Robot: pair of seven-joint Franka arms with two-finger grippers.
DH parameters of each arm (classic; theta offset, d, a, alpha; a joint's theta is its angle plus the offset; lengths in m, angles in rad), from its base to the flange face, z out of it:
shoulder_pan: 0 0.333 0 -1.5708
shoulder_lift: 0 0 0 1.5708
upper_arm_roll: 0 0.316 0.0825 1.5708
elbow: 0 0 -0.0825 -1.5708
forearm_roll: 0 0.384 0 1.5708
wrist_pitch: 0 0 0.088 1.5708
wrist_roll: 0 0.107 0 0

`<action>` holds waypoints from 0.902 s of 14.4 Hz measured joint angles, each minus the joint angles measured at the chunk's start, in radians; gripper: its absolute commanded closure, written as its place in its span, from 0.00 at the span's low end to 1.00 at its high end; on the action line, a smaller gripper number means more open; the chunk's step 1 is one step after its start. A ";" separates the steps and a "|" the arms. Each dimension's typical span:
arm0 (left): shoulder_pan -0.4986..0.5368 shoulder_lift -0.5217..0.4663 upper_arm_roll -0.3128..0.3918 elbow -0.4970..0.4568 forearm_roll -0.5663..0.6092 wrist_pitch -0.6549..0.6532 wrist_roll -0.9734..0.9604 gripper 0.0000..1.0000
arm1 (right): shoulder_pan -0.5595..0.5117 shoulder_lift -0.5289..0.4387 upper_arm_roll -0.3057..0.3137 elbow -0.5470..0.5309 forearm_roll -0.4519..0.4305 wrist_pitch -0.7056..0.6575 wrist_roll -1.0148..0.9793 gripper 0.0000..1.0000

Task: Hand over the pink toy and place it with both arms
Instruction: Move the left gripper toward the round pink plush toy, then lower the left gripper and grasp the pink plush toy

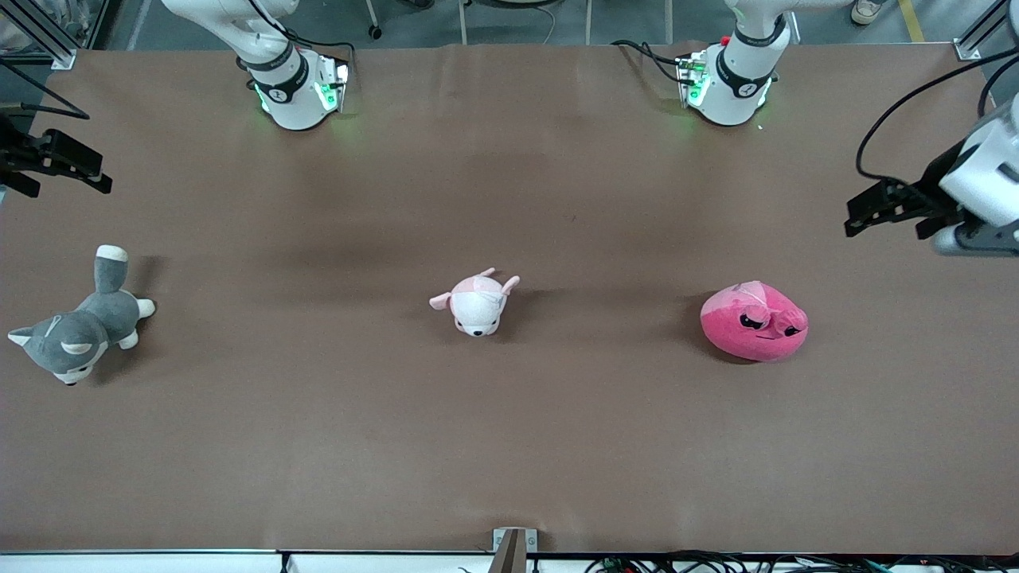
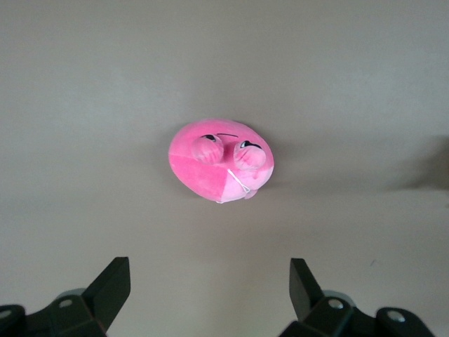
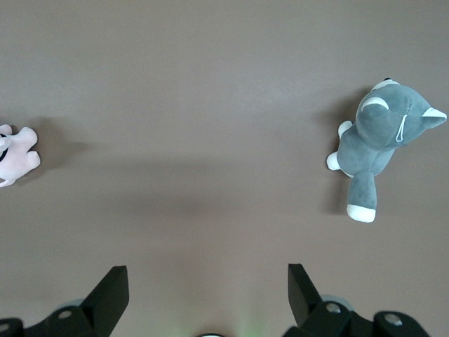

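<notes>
The pink toy (image 1: 755, 322), a hot-pink rounded plush with two bulging dark eyes, lies on the brown table toward the left arm's end. It also shows in the left wrist view (image 2: 221, 160), alone on bare table. My left gripper (image 1: 884, 213) hangs high over the table's edge at that end, apart from the toy, open and empty (image 2: 209, 281). My right gripper (image 1: 68, 177) hangs over the table's edge at the right arm's end, open and empty (image 3: 208, 281), far from the pink toy.
A small white-and-pale-pink puppy plush (image 1: 478, 304) lies mid-table; its edge shows in the right wrist view (image 3: 14, 158). A grey-and-white dog plush (image 1: 80, 326) lies toward the right arm's end and also shows in the right wrist view (image 3: 379, 140). The arm bases (image 1: 298, 87) stand along the back edge.
</notes>
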 measured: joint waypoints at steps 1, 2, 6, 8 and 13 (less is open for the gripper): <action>-0.003 0.019 -0.001 0.001 0.000 0.003 0.000 0.00 | 0.000 0.000 0.000 0.000 0.000 0.000 0.000 0.00; -0.003 0.036 -0.001 0.001 0.000 0.003 -0.001 0.00 | 0.000 0.000 0.000 0.000 0.000 0.000 0.000 0.00; 0.007 0.127 0.003 0.000 0.000 0.004 0.000 0.00 | 0.000 0.000 0.000 -0.001 0.000 0.000 0.000 0.00; 0.009 0.189 0.004 0.000 0.000 0.014 0.000 0.00 | 0.000 0.000 0.000 -0.001 0.000 0.000 0.000 0.00; 0.014 0.299 0.011 0.000 0.002 0.086 0.000 0.02 | 0.000 0.000 0.000 -0.001 0.000 0.000 0.000 0.00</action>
